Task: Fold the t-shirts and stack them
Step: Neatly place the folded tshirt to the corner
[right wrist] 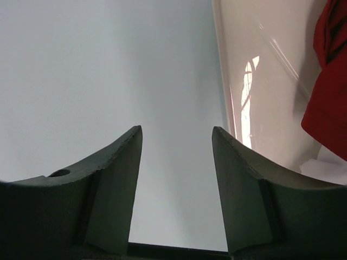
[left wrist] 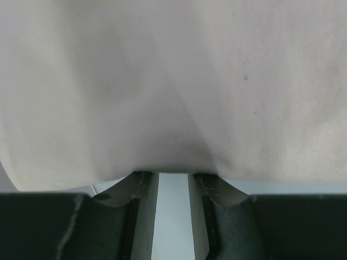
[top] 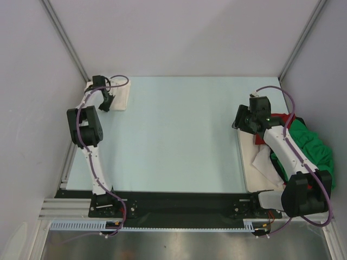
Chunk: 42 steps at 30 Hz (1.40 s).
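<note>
A folded cream t-shirt (top: 122,95) lies at the far left corner of the table and fills the left wrist view (left wrist: 173,81). My left gripper (top: 107,103) is at its near edge. The jaws stand narrowly apart (left wrist: 173,173), the cloth puckers at the fingertips and hides them, and the gripper is opening, letting go of the shirt. A red t-shirt (top: 281,120) and a green t-shirt (top: 312,143) lie heaped in a white bin at the right. The red one shows in the right wrist view (right wrist: 328,81). My right gripper (top: 242,120) is open and empty (right wrist: 176,130) over the table beside the bin.
The white bin (top: 244,162) stands along the table's right edge, its glossy wall (right wrist: 260,81) just right of my right fingers. White cloth (top: 265,157) lies in it under the right arm. Walls and frame posts close in the table.
</note>
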Motion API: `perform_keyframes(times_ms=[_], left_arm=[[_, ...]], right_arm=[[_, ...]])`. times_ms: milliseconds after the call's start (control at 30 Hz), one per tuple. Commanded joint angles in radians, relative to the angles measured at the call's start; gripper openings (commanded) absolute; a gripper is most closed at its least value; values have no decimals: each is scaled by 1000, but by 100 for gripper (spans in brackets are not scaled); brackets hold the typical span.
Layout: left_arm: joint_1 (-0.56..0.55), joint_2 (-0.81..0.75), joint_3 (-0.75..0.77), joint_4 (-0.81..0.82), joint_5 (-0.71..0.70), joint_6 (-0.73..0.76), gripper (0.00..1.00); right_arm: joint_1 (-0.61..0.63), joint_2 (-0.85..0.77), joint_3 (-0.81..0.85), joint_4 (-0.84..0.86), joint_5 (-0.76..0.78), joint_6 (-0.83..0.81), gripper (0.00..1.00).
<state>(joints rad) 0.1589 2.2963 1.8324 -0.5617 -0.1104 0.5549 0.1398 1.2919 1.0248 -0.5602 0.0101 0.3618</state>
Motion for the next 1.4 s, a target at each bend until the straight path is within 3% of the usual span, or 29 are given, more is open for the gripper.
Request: perform_keyframes(times_ms=[0,133,167,233,267,333,433,633,767,933,1167,1367], left_arm=[[-12,22,70,-21,37,-35,34],[-12,-37,35,-53,51,-39,48],[-12,-99,-11,-56,60,-38,56],[-13,-177,-79,-67,103,-38,63],[-13,-277,-152,-73,142,-35,81],[-19,-381,-234,-89,208,-24,99],[-39,-582,-405,-99,282,-29,100],[-67,-900,-674,-109,461,-90,100],[-71,-1083,-867,-66,476,-73,100],[-75,-1331,-990,-63,486,-59,100],[-78,-1494,-1173,-50,474,-57,100],[-78,-1575,-1240,40,365,-121,100]], right_arm=[[-6,-25,54,-1,19,-15,59],[-23,-40,66,-26,62,-23,61],[-34,-43,72,-38,70,-24,62],[-75,-63,75,-44,86,-23,64],[-92,-71,77,-52,90,-21,66],[-132,-95,75,-61,105,-3,69],[-209,-132,44,-58,116,23,70],[-224,-239,-84,8,99,37,69],[-224,-350,-156,43,70,28,69],[-224,-422,-192,30,34,19,69],[-224,-534,-258,17,-53,23,69],[-224,-602,-302,11,-70,19,70]])
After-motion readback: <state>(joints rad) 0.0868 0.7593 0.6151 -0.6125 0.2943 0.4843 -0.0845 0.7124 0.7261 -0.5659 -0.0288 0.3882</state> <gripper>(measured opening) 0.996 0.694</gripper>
